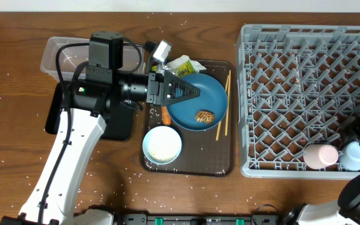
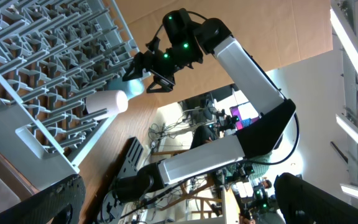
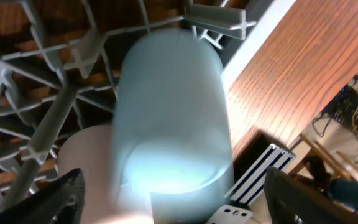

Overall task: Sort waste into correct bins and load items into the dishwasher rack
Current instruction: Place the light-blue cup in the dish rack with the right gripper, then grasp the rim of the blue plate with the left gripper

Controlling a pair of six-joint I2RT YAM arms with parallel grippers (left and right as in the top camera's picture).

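Right wrist view alone shows right jaws apart, flanking light blue cup (image 3: 169, 118) in rack (image 3: 219, 18); left jaws apart.

- The left arm (image 1: 74, 150) comes up from the near edge of the tabletop (image 1: 17, 37) as a long white link, then bends at a black wrist (image 1: 99, 75) and reaches out to the right, roughly level.
- The left gripper (image 1: 192, 92) points right and is rolled to one side. In its own wrist view, its fingers (image 2: 48, 202) sit at the two lower corners, spread wide with nothing between them.
- The right arm (image 2: 247, 68) folds at a sharp elbow (image 2: 278, 118), and its white forearm ends in a black wrist showing green lights.
- The right gripper (image 2: 143, 76) points downward, its fingers (image 3: 48, 199) standing wide apart.
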